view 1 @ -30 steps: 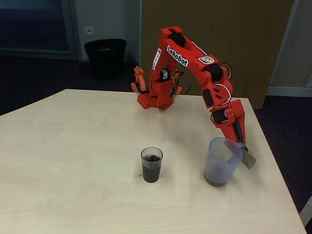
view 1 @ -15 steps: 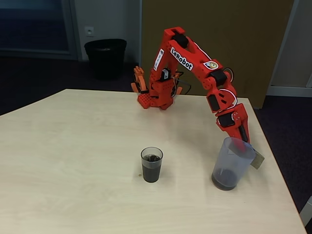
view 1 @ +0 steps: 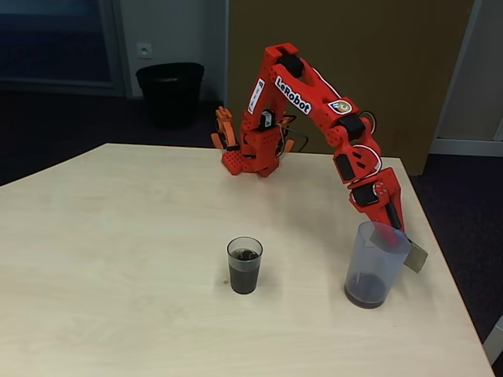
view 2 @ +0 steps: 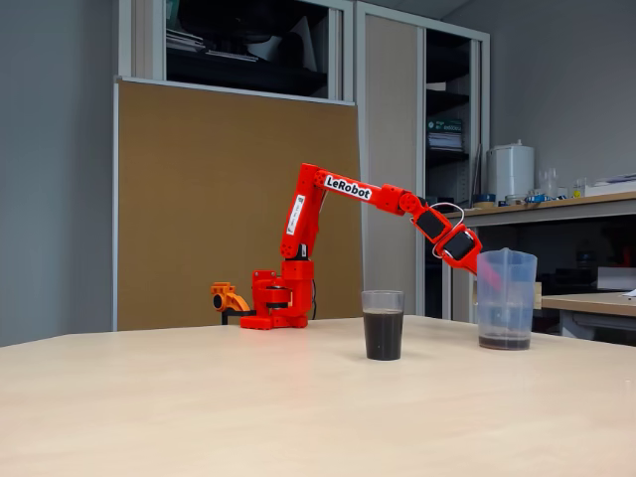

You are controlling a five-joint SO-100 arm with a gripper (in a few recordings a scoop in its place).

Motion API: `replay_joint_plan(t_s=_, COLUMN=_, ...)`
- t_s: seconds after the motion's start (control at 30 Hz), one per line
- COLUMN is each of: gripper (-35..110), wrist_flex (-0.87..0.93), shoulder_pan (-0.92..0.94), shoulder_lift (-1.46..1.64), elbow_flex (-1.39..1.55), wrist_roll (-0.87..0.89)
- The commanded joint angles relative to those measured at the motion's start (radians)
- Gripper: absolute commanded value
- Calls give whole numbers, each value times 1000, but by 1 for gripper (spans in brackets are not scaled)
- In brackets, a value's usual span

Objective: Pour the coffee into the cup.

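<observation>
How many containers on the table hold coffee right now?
2: the cup mid-table, well over half full, and the jug to its right in both fixed views, with a shallow dark layer at the bottom.

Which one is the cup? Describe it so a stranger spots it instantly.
On the pale wooden table, look in front of the red arm. The cup stands alone mid-table: small, clear, handleless, mostly full of dark coffee. The jug by the pincer is bigger and nearly empty.

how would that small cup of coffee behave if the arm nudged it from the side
The cup is narrow at the base and stands free on the table, so it could tip. The coffee fills well over half of it, so a jolt would probably slosh or spill some. Its clear plastic wall looks thin and may flex.
</observation>
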Motion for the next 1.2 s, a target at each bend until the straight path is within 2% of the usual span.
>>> replay_joint_plan(t_s=0.0, gripper=0, wrist_flex=3, shoulder_pan=0, shoulder_lift=46, elbow_flex=-6, wrist_roll=17)
replay_joint_plan(t_s=1.17, gripper=10, wrist_flex=156, shoulder_pan=0, shoulder_lift=155, elbow_flex=52, wrist_roll=198)
